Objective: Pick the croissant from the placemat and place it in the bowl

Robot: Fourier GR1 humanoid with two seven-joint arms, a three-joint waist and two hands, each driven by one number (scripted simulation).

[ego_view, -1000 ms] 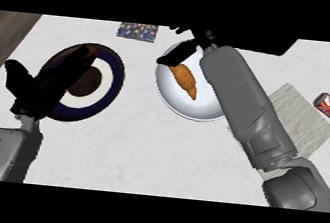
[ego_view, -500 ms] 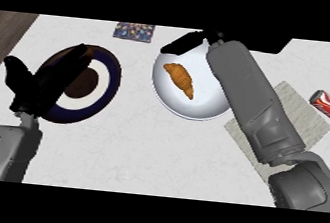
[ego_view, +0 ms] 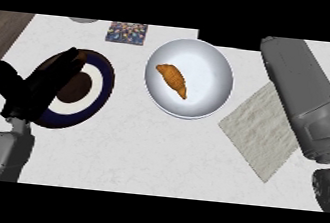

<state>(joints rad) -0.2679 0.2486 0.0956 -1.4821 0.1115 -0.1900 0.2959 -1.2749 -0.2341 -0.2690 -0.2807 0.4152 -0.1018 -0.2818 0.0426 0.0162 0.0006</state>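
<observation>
The golden-brown croissant [ego_view: 172,80] is lying inside the shallow white bowl [ego_view: 212,95], a bit left of the bowl's middle, with its upper-left end close to the rim. The woven grey placemat [ego_view: 259,130] sits just right of the bowl with nothing on it. So I'd say the placing part is basically done, and what's left is clearing out cleanly.

The right robot hand isn't visible at all; only its grey forearm shows, running up the right side past the top of the view, so I can't say what its fingers are doing. If it's above the bowl, best bet is to lift straight up and away before swinging back, so the arm doesn't clip the bowl's edge or nudge the croissant.

The left robot hand [ego_view: 33,88] rests open, fingers relaxed, over the dark blue-rimmed plate [ego_view: 95,99] on the left of the white desk [ego_view: 156,153]. It can just sit there, well apart from the bowl.
</observation>
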